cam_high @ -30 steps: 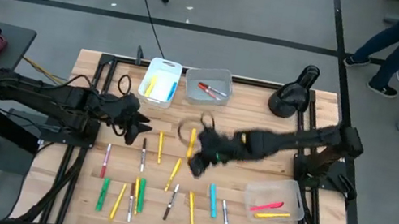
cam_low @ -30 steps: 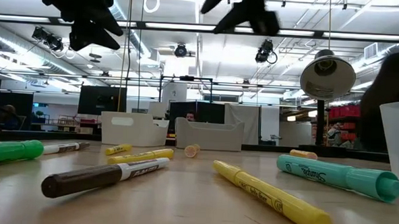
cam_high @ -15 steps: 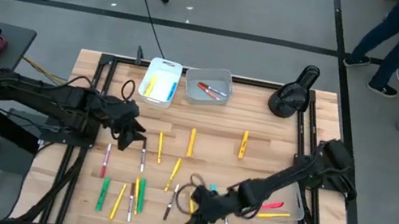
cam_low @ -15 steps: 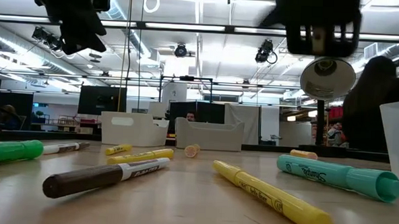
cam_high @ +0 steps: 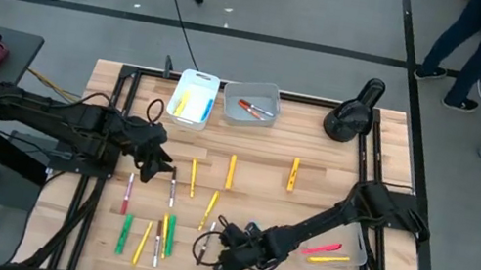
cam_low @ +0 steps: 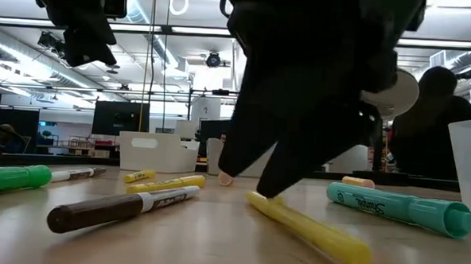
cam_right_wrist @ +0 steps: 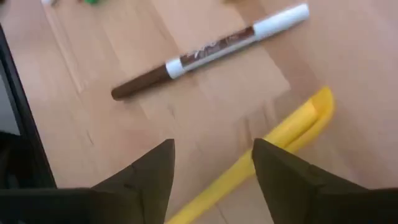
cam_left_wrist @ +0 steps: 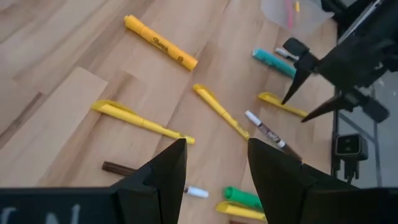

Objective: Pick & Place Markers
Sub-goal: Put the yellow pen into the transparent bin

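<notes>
right gripper point(cam_high: 223, 259) hangs wide at lower centre; the yellow marker point(cam_right_wrist: 280, 140) lies slantwise between its fingers. left gripper point(cam_high: 149, 156), also wide, waits mid-left.

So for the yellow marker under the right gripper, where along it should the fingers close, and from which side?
Take the yellow marker near mid-barrel, coming straight down from above. It lies flat on the wooden table, a long thin stick, so the open fingers of the right gripper should straddle it across its width. The brown marker lies apart and probably would not interfere.
</notes>
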{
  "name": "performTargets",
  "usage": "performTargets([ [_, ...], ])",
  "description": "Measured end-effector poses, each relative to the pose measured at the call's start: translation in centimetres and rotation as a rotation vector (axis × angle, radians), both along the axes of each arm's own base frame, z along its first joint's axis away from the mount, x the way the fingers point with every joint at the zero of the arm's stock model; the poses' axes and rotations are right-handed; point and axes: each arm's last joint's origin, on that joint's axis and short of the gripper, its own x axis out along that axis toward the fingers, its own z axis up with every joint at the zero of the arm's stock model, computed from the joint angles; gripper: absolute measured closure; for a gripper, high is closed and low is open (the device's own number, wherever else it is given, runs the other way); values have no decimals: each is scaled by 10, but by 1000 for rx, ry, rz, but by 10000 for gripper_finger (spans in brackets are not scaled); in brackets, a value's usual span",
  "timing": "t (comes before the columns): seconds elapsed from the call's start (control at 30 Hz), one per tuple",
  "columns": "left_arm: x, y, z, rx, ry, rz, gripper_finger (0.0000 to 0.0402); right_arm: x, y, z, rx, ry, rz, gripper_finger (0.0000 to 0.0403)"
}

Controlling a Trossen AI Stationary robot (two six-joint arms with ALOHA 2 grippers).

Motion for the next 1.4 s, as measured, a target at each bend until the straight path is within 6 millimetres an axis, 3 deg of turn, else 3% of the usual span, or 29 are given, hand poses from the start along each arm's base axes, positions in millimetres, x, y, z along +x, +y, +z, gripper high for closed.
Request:
performTargets([
  [0.2, -1, 0, -1, -17, 13, -5, 225, 2, 1, -15, -68, 35, -33, 201],
  [0.47, -1, 0, -2, -17, 23, -7, 225, 1, 1, -22, -93, 43, -49, 265],
  [0.67, -1, 0, -1, -8, 20, -14, 225, -4, -15, 1, -66, 91, -111, 271],
  [0.8, -1, 0, -1, 9, 15, -30, 225, -15, -29, 29, -30, 160, -187, 240],
  [0.9, -1, 0, -1, 10, 12, -30, 225, -23, -37, 34, -39, 234, -230, 209],
  [1.13, -1, 0, -1, 13, 14, -31, 225, -25, -40, 12, -20, 340, -243, 187],
  [1.4, -1, 0, -1, 13, 14, -30, 225, -32, -43, -14, -5, 357, -283, 242],
])
